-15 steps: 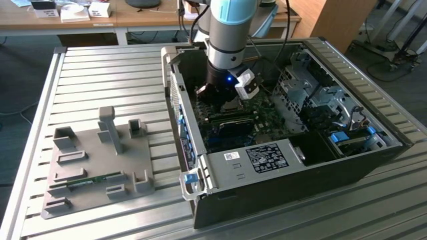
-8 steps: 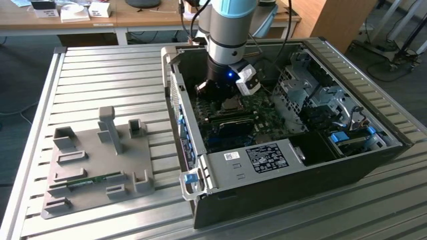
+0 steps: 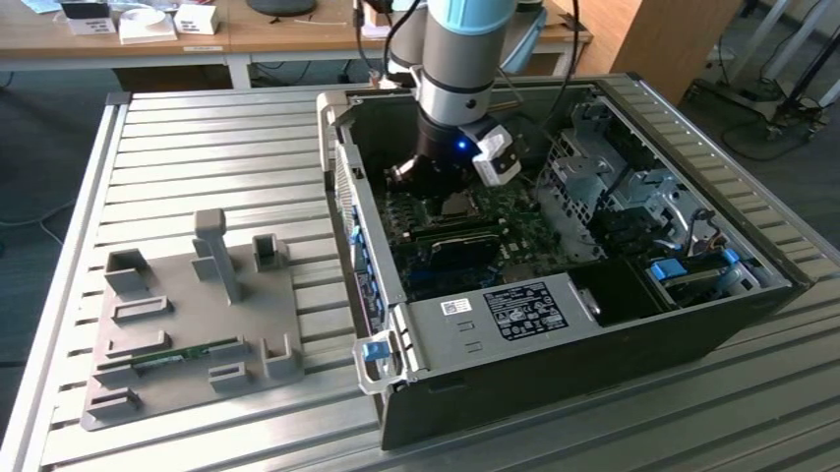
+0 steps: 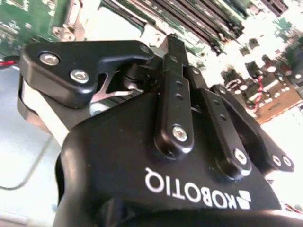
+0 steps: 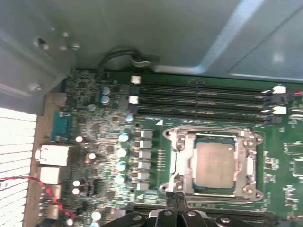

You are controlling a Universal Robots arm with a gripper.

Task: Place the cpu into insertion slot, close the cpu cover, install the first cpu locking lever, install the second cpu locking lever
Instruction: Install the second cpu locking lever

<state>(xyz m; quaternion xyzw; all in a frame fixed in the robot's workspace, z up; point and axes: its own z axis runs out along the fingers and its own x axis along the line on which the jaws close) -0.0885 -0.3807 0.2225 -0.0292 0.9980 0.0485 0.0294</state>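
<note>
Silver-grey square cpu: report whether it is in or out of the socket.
In: the silver-grey square cpu lies flat inside the dark-framed insertion slot on the green motherboard.

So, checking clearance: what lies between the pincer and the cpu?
In the first wrist view, the cpu cover frame edge lies between pincer and cpu.

One cpu (image 5: 215,164), one cpu cover (image 5: 213,163), more than four memory slots (image 5: 203,101).

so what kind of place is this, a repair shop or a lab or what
Most likely a robotics lab or test workshop. An open computer case lies on a slatted metal workbench under the robot arm, beside a grey parts fixture, with a cluttered wooden desk behind.
</note>
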